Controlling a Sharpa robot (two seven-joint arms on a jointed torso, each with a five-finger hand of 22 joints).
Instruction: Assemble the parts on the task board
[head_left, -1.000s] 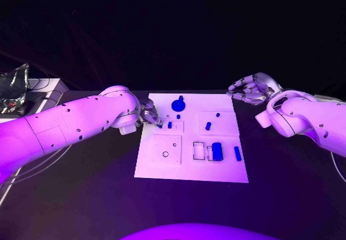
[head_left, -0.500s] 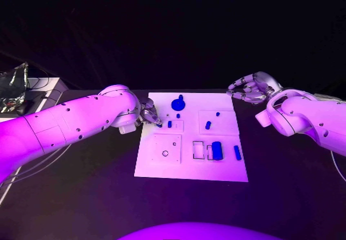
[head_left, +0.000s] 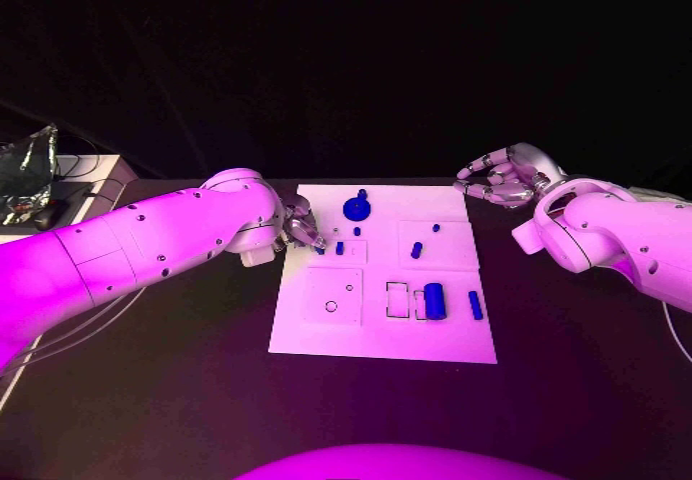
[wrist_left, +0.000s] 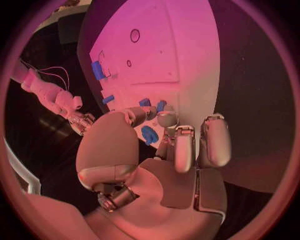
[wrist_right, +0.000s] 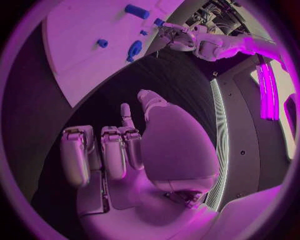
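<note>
White task board (head_left: 378, 335), marked with thin dark rectangular outlines and small circles. Blue parts (head_left: 434, 301) on it, plain and unpatterned. Black table (head_left: 173, 390). White arms, silver left hand (head_left: 300, 224) and silver right hand (head_left: 498, 177).

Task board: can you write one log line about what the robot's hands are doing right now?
left hand: fingers at task board left edge, grip unclear | right hand: curled, empty, off board
</note>
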